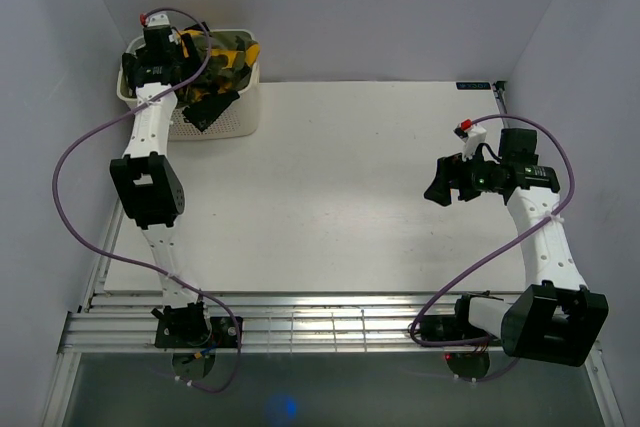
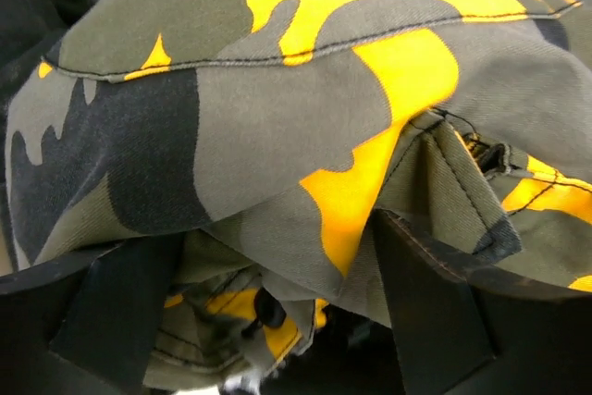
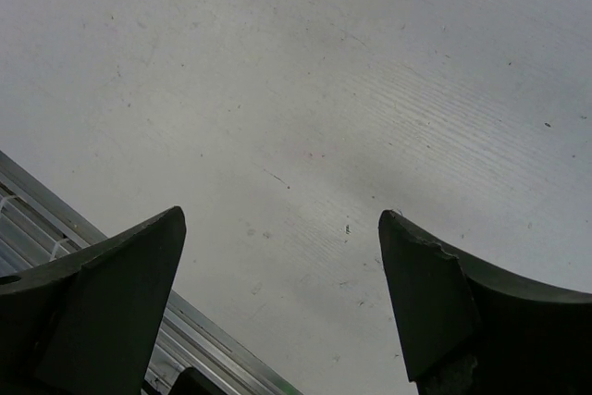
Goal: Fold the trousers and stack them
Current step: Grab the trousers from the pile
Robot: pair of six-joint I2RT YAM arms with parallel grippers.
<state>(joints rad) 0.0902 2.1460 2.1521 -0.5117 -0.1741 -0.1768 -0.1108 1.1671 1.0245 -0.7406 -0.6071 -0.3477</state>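
The camouflage trousers point(image 1: 228, 59), olive, black and yellow-orange, lie bunched in a white basket point(image 1: 245, 107) at the table's far left corner. My left gripper point(image 1: 179, 73) is down in the basket among the cloth. In the left wrist view the trousers point(image 2: 259, 108) fill the frame and drape over the left gripper point(image 2: 277, 312), whose fingers point(image 2: 111, 312) stand wide apart with loose folds between them. My right gripper point(image 1: 437, 187) hovers open and empty above the table at the right. In its wrist view the right gripper point(image 3: 282, 228) shows only bare white table point(image 3: 324, 90) between its fingers.
The white table point(image 1: 330, 177) runs from the basket to the right wall. Aluminium rails point(image 1: 330, 322) line the near edge and also show in the right wrist view point(image 3: 55, 219). Grey walls close in on the left, back and right.
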